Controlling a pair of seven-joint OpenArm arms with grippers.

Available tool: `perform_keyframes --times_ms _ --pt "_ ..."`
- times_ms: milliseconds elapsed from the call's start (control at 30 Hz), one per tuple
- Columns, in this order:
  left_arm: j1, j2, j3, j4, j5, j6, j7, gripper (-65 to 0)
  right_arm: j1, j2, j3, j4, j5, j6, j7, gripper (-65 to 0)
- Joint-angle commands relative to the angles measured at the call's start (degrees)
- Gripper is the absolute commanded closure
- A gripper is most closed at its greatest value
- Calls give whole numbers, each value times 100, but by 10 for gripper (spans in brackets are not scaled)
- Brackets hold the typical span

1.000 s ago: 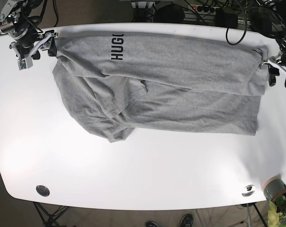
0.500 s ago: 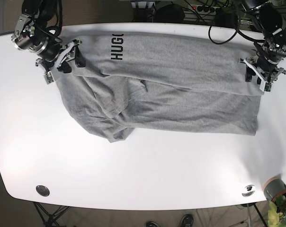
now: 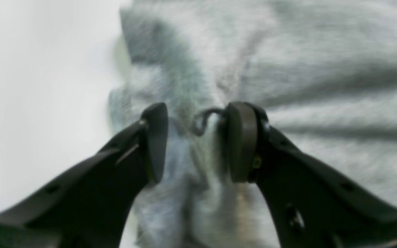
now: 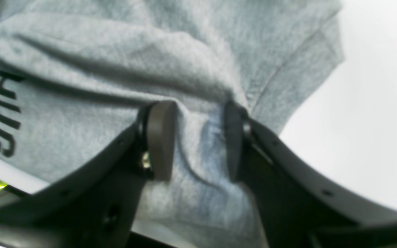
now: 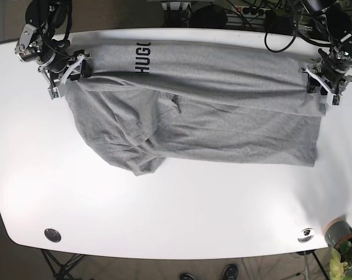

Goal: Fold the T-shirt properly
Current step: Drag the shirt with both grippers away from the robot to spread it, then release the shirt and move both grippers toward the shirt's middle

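Note:
A grey T-shirt with black "HUG" lettering lies spread across the far half of the white table, its upper part folded over and its lower left bunched. My left gripper is at the shirt's far right corner. In the left wrist view, the gripper pinches a bunched fold of the grey cloth between its pads. My right gripper is at the far left corner. In the right wrist view, the gripper holds a fold of the cloth beside the sleeve.
A grey pot with a green plant stands at the table's near right corner. Two round metal fittings sit near the front edge. Cables and power strips lie behind the far edge.
Both grippers came down onto the shirt's far corners and closed on the cloth. The upper fold has shifted slightly, with the left corner drawn outward.

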Motion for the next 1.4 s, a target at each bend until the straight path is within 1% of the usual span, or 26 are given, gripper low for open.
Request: perform_keyframes --times_ms 0,200,333,367,433,467,533,600,667,800,833,967,1000,1100,1167,1200,1267,1300,1367 --pt "66 -228 -40 -37 -46 14 -98 -250 2 198 24 75 -188 18 94 -227" --pt "233 -299 -32 -151 -55 14 -98 -250 11 400 -11 102 -179 18 103 -228" --pt "347 -281 -32 -107 -64 14 -89 -250 11 365 -19 339 -170 36 76 -230" --pt "347 -272 -32 -98 -64 14 -80 -250 -6 347 -19 471 -170 98 59 -230" --pt "347 -264 -32 -10 -64 14 -71 -250 -33 303 -63 647 -170 159 24 -230" --pt "356 -264 -40 95 -64 14 -19 -250 -33 242 -107 752 -196 159 -20 -230" --pt "356 -255 -102 254 -64 14 210 -250 -42 216 -134 893 -205 168 -82 -228" --pt "330 -246 -322 491 -64 14 465 -250 -50 198 -143 1051 -170 177 -135 -227" --pt "303 -114 -577 728 -64 14 650 -250 -59 180 -143 1201 -170 177 -144 -227" --pt "40 88 -928 1212 -64 14 694 -253 11 180 -151 1297 -205 177 -126 -231" --pt "-13 115 -972 1300 -64 14 694 -253 73 180 -151 1288 -214 150 -100 -231" --pt "-250 158 -955 1449 -55 14 694 -253 468 198 -169 1016 -223 133 -100 -238" --pt "-312 158 -955 1484 -55 14 694 -254 583 216 -178 884 -223 133 -100 -255" --pt "-373 202 -876 1572 -29 14 702 -254 952 233 -178 559 -223 124 -100 -335" --pt "-382 220 -726 1634 -29 14 702 -256 1242 242 -187 251 -223 124 -100 -409" --pt "-382 220 -656 1669 -29 14 702 -256 1409 242 -187 119 -223 124 -100 -433" --pt "-382 211 -550 1695 -29 14 702 -257 1638 242 -187 -83 -231 124 -100 -455" --pt "-382 202 -462 1695 -29 14 702 -268 1813 251 -195 -259 -231 124 -100 -463" --pt "-391 185 -287 1687 -29 14 702 -321 2112 347 -274 -584 -231 124 -100 -463"
